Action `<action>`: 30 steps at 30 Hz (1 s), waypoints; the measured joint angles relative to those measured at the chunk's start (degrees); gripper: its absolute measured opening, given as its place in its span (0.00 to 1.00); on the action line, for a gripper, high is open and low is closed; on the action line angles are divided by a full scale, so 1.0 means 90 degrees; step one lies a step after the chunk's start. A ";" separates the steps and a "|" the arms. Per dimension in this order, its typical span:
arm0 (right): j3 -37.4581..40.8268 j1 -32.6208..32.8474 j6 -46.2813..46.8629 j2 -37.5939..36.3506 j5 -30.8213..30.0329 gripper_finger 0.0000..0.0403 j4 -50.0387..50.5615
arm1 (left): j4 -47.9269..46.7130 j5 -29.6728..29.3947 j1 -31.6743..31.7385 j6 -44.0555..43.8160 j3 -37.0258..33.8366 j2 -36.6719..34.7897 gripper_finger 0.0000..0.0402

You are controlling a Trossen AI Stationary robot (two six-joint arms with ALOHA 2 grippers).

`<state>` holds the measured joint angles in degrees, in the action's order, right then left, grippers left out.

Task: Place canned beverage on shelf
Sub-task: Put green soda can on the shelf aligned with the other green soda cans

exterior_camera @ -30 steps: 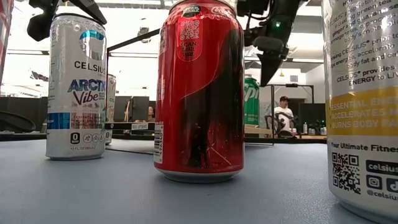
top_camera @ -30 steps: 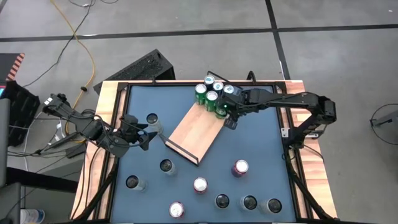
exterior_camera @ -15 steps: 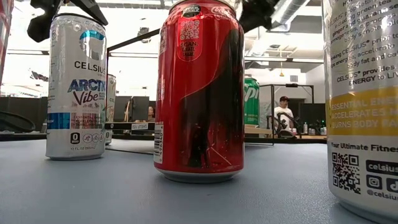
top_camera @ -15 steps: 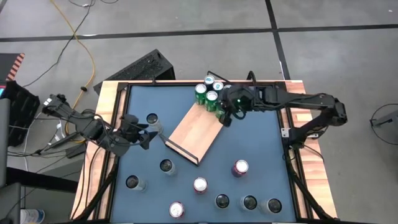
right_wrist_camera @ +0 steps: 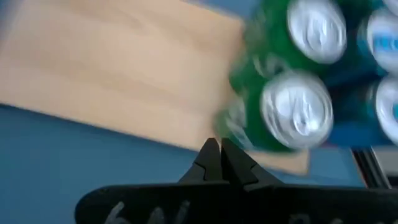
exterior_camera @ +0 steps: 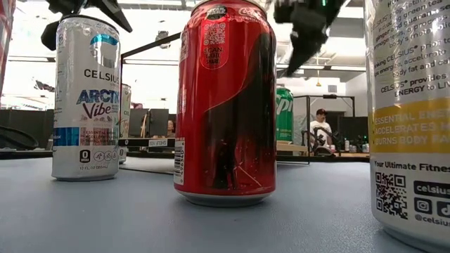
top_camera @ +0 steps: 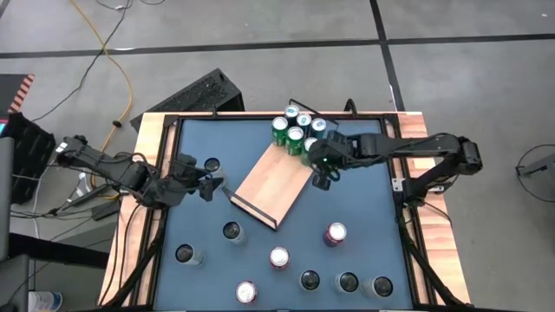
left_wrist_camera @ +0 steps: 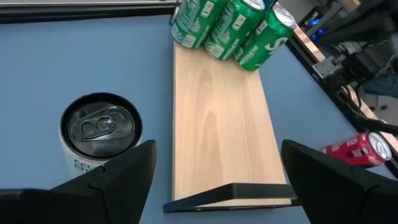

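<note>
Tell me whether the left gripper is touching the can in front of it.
Apart. Left wrist view: left gripper stands open, the can beyond its fingers, blue table between them.

Cans (top_camera: 295, 133) clustered on shelf (top_camera: 270, 184) far end; loose cans (top_camera: 279, 257) scattered on table (top_camera: 364, 199) nearer front.

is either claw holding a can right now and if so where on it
Neither. The left claw is open, empty, facing a dark-topped can. The right claw is shut on nothing beside the green cans on the shelf.

lab | concrete floor (top_camera: 260, 35) | loose cables (top_camera: 113, 52) | seated person (exterior_camera: 322, 126)
</note>
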<state>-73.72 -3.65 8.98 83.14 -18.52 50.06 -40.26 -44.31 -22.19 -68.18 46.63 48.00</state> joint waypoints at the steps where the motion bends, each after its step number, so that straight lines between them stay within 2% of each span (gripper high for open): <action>1: 0.0069 -0.0045 0.0030 0.0023 -0.0099 0.00 0.0104 | 0.0016 0.0007 0.0031 0.0000 -0.0002 -0.0002 0.82; 11: 0.0412 -0.0519 0.0078 0.0028 -0.0330 0.00 -0.0040 | 0.0030 0.0017 0.0163 -0.0002 0.0000 0.0000 0.82; 16: 0.0414 -0.0699 0.0276 0.0026 -0.0792 0.00 0.0079 | 0.0030 0.0019 0.0162 0.0000 -0.0001 0.0000 0.82; 18: 0.0306 -0.0689 0.0338 0.0021 -0.0651 0.00 0.0086 | 0.0030 0.0019 0.0162 0.0000 0.0000 0.0001 0.82; 22: 0.0045 -0.0384 0.0133 -0.0133 0.0226 0.00 -0.0119 | 0.0027 0.0020 0.0162 0.0024 -0.0002 0.0001 0.82; 25: 0.0040 -0.0117 -0.0253 -0.0137 0.0238 0.00 -0.0364 | 0.0027 0.0012 0.0168 0.0104 -0.0002 0.0000 0.82; 30: 0.0040 -0.0168 -0.0814 -0.0020 0.0073 0.00 -0.1157 | 0.0020 -0.0004 0.0213 0.0170 -0.0001 0.0001 0.82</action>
<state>-73.36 -5.16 1.65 82.96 -17.87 39.65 -40.08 -44.35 -20.27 -66.65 46.62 48.01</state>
